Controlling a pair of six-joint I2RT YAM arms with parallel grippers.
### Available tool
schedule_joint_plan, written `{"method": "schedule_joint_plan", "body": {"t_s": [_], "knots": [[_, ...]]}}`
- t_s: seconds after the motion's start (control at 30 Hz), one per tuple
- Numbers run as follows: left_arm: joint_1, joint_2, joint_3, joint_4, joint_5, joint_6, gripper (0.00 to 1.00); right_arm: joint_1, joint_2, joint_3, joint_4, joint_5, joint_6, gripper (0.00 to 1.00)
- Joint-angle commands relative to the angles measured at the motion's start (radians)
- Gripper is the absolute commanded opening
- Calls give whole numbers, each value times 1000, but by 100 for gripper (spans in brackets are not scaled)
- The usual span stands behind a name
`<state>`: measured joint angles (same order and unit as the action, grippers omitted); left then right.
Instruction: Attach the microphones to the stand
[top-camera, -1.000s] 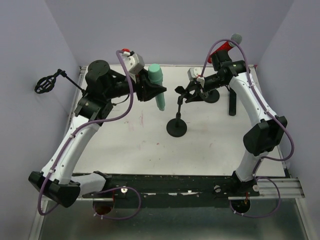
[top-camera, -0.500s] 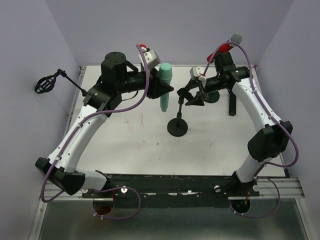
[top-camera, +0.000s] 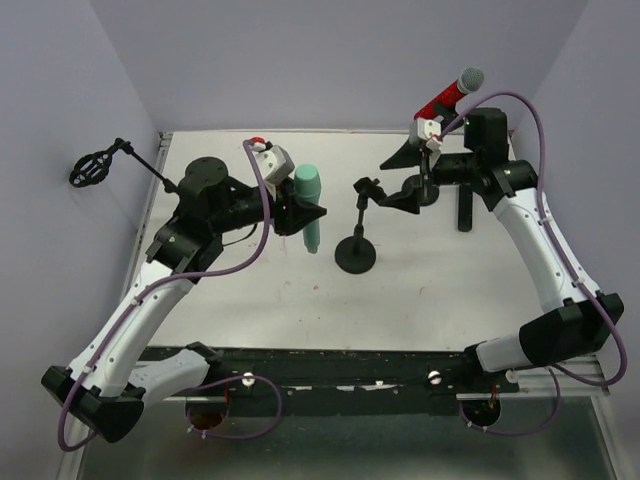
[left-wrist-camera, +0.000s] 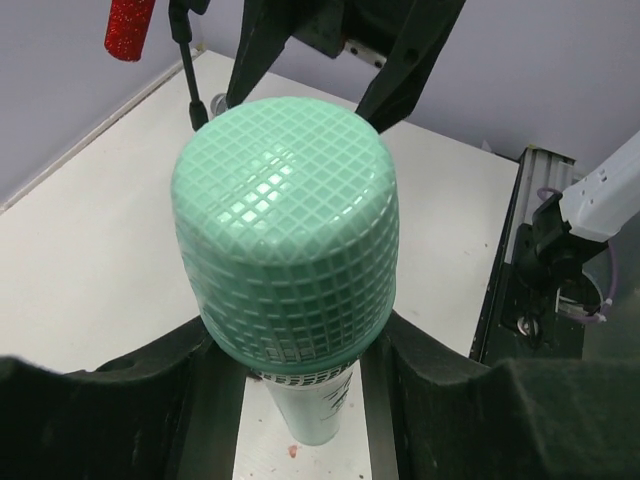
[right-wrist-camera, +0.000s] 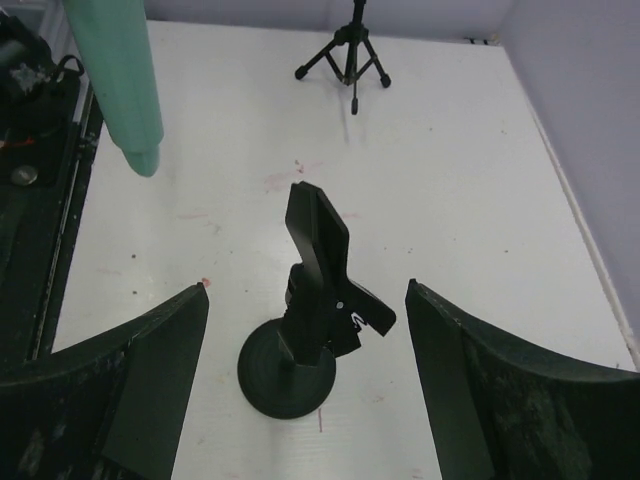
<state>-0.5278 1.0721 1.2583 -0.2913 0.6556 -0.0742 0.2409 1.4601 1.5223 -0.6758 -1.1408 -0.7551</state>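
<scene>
My left gripper (top-camera: 300, 212) is shut on the mint-green microphone (top-camera: 311, 208) and holds it upright, head up, above the table left of the stand. Its mesh head fills the left wrist view (left-wrist-camera: 285, 230). The black stand (top-camera: 355, 250) has a round base and a clip (top-camera: 365, 187) on top. My right gripper (top-camera: 388, 180) is open wide, level with the clip and just right of it. In the right wrist view the clip (right-wrist-camera: 320, 255) stands between the spread fingers (right-wrist-camera: 150, 370). The red microphone (top-camera: 450, 95) sticks up at the back right. No black microphone shows.
A second round base (top-camera: 426, 190) and a dark upright piece (top-camera: 464, 205) stand under my right arm. A tripod stand with a cage mount (top-camera: 92, 166) leans past the table's left edge; its legs (right-wrist-camera: 345, 55) show in the right wrist view. Purple walls close three sides.
My left arm has drawn back to the left and lowered the green microphone. My right gripper has opened wider and backed slightly right of the clip, its elbow swinging outward.
</scene>
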Motion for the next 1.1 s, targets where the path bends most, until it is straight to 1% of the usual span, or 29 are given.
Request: {"method": "schedule_joint_plan", "body": {"t_s": [0.0,0.1,0.17,0.23,0.3,0.37,0.43,0.63,0.77,0.9,1.0,1.07], "knots": [[-3,-101,-78,90,-53,-45,0,3,-70,-16,182,26,307,88],[-5,-136,-117,90,-65,-56,0,1,-96,-56,252,32,404,90],[-5,-149,-137,90,-73,-67,0,6,-113,-108,304,58,410,93],[-5,-164,-158,99,-74,-84,0,8,-122,-163,364,116,433,94],[-3,-191,-190,115,-82,-104,0,29,-122,-182,377,168,416,95],[-5,-216,-221,133,-91,-117,0,73,-129,-191,372,237,373,99],[-5,-236,-246,136,-99,-131,0,106,-139,-195,377,295,350,100],[-5,-304,-316,147,-126,-170,0,190,-167,-212,384,463,307,99],[-5,-343,-356,159,-146,-197,0,250,-188,-263,424,604,275,100],[-5,-365,-373,153,-165,-217,0,281,-218,-306,459,691,250,99],[-5,-368,-382,149,-178,-225,0,328,-221,-292,463,778,237,98],[-6,-368,-385,153,-183,-234,0,356,-219,-281,459,793,237,97]]}}
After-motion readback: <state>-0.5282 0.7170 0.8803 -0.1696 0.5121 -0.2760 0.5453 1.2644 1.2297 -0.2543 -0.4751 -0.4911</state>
